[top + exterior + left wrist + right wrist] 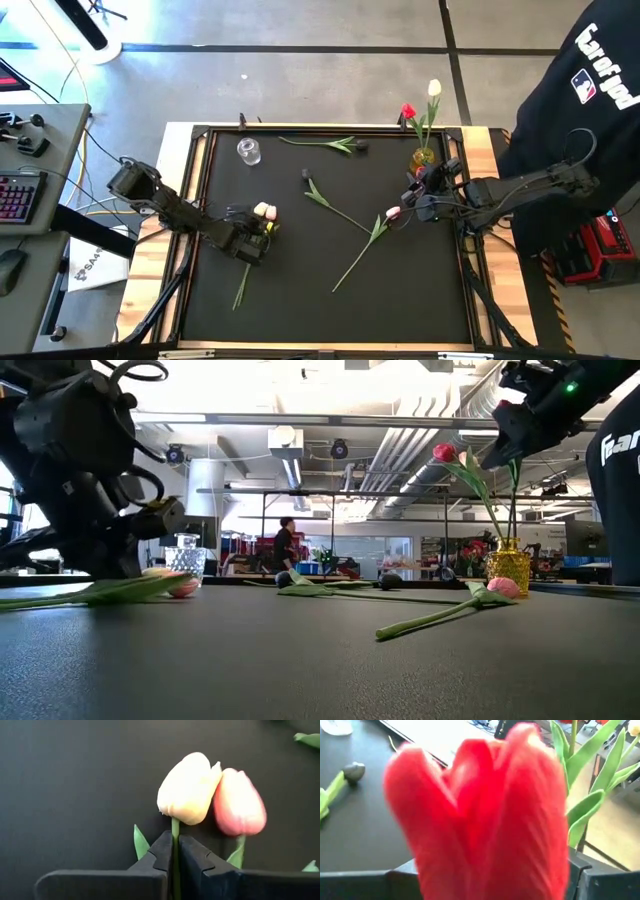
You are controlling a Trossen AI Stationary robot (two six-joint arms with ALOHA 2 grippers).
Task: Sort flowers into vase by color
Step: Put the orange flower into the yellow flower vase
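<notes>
My left gripper (255, 228) is low at the mat's left and shut on a cream tulip (187, 790). A pink tulip (239, 802) lies against that one. My right gripper (415, 198) hovers raised beside the yellow vase (424, 157), which holds a red tulip (408, 111) and a white tulip (434, 88) by their stems. A red tulip head (480, 820) fills the right wrist view and hides what lies behind it. Another pink tulip (393, 213) and two dark tulips (355, 146) (307, 175) lie flat on the mat. My left gripper pinches the cream tulip's stem (175, 832) between its two fingers just under the head, slanting down from above. The stem runs back along the gap between the fingers. The head (165, 582) sits low at the mat, beside the pink one.
A clear glass vase (248, 151) stands at the mat's far left. A person in a dark sweater (590, 90) stands at the table's right far corner. A keyboard (15, 195) sits on a side desk to the left. The mat's near edge is bare.
</notes>
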